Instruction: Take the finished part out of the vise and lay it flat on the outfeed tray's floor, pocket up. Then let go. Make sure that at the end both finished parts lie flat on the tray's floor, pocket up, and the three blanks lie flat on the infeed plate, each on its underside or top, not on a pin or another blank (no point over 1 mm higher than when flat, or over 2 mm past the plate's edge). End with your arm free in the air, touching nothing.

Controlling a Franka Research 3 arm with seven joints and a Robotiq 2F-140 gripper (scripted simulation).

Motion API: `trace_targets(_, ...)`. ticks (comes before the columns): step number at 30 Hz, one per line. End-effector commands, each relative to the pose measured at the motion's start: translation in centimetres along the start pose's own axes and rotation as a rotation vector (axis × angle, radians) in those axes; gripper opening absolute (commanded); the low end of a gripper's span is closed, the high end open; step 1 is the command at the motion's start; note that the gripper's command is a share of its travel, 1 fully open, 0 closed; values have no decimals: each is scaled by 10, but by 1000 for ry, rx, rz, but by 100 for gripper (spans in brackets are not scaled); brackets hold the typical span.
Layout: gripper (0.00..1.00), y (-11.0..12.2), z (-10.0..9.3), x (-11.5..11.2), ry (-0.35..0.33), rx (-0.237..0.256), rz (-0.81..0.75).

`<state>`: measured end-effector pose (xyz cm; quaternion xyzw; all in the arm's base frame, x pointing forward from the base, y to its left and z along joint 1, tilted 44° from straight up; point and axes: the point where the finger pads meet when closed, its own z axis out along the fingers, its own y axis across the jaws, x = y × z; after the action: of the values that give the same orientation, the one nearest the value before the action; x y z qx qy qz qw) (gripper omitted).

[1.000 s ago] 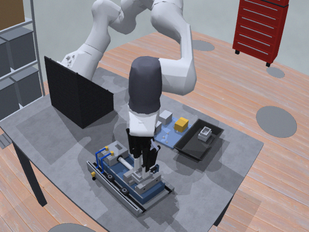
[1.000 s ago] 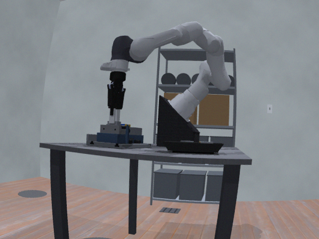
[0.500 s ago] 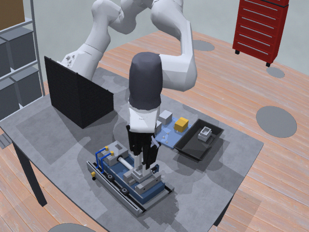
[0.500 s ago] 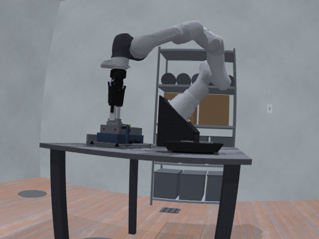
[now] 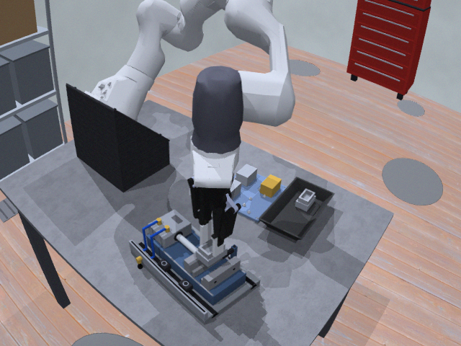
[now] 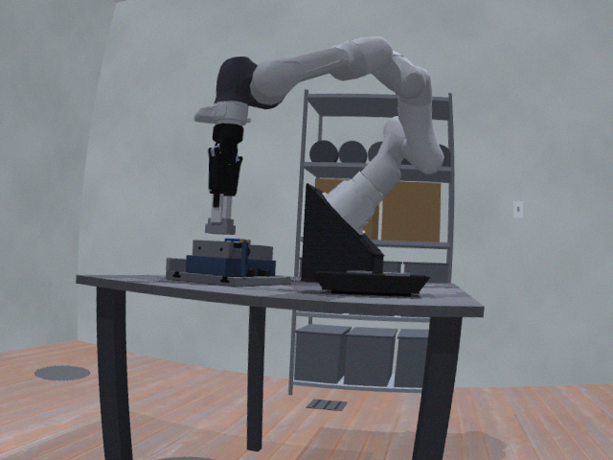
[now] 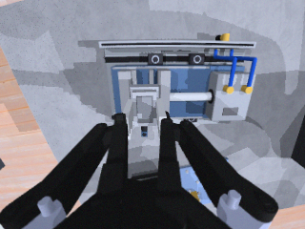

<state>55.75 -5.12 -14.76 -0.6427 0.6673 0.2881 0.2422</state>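
My gripper [image 5: 212,244] [image 6: 221,218] [image 7: 145,107] points straight down and is shut on the finished part [image 5: 205,255] [image 6: 220,227] [image 7: 143,106], a small light grey block. It holds the part a little above the vise [image 5: 223,288] [image 6: 227,264] [image 7: 191,91], a blue-based fixture with grey jaws on a rail. The exterior view shows a clear gap between part and jaws. The black outfeed tray [image 5: 287,220] [image 6: 371,283] lies to the right of the vise. A grey pocketed block [image 5: 305,199] sits in the tray's far end.
A blue plate [image 5: 256,202] between vise and tray carries two grey blocks [image 5: 246,174] and a yellow block [image 5: 270,184]. A black slanted panel [image 5: 115,148] [image 6: 331,242] stands at the table's back. A shelf rack [image 6: 375,168] and a red tool cabinet [image 5: 389,40] stand beyond the table.
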Motion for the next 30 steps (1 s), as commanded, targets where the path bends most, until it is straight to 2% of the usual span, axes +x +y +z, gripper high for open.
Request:
trace_targets(1, 0, 0, -7, 1, 0, 1, 6)
trace_targets(13, 0, 0, -10, 0, 0, 1, 5)
trace_targets(16, 0, -3, -10, -9, -1, 2, 0)
trace_targets(19, 0, -9, -12, -33, -2, 5, -14)
trace_targets(27, 0, -22, -16, -124, -5, 11, -70)
trace_targets(29, 0, -22, -16, -124, -5, 11, -70)
trace_targets(30, 0, -23, -16, -143, -5, 12, -82)
